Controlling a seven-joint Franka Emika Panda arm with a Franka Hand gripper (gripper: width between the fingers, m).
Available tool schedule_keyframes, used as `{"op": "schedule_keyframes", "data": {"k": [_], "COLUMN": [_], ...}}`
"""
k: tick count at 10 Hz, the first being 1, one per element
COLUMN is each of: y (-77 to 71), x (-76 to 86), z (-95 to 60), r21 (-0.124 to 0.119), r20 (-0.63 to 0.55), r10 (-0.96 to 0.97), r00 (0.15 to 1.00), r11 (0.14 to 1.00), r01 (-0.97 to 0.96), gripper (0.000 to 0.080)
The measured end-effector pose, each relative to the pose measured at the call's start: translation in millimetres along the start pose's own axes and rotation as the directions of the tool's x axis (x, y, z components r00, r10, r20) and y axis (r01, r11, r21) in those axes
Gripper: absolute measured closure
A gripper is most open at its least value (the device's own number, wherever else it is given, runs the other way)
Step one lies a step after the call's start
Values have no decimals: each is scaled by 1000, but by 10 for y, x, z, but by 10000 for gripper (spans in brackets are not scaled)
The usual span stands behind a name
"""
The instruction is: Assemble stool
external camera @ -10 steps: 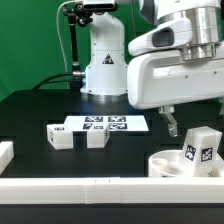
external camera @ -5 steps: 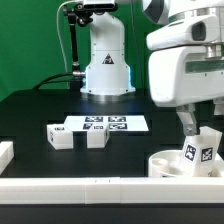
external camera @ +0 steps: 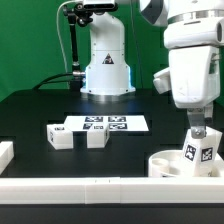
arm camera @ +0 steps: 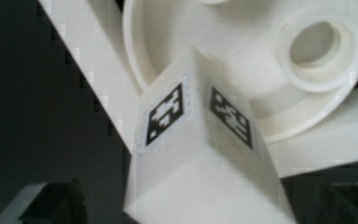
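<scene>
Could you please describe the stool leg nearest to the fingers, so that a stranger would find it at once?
Find the round white seat at the exterior view's lower right. A blocky white leg stands upright at it, directly under the fingers. Unlike the two legs by the marker board, it is the only one at the seat.

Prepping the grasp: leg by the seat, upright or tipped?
Upright. The leg stands on end by the seat, tagged faces vertical, top pointing up under the hand.

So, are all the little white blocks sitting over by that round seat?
No, two white blocks lie by the marker board, well apart from the round seat.
</scene>
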State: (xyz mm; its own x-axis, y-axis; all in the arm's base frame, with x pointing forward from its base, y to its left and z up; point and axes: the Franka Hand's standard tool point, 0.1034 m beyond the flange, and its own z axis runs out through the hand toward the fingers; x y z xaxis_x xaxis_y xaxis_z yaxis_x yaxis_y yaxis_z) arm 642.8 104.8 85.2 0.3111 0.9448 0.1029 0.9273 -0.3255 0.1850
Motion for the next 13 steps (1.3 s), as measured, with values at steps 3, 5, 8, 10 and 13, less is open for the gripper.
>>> {"op": "schedule_keyframes", "data": {"k": [3,5,8,10,13], "y": [-14,-19,-27,-27,-19], "x": [-14,-21,-52,-63,-82], "z": [53,63,93,100,102], "r21": [15,16,24,30,31], "r20": [27,35,52,59,65], "r10": [-176,-264,-431,-528,-542], "r00": [984,964,901,847,838], "r11": [984,965,902,849,840], "r01": [176,263,430,527,542], "gripper": [150,150,150,150,313]}}
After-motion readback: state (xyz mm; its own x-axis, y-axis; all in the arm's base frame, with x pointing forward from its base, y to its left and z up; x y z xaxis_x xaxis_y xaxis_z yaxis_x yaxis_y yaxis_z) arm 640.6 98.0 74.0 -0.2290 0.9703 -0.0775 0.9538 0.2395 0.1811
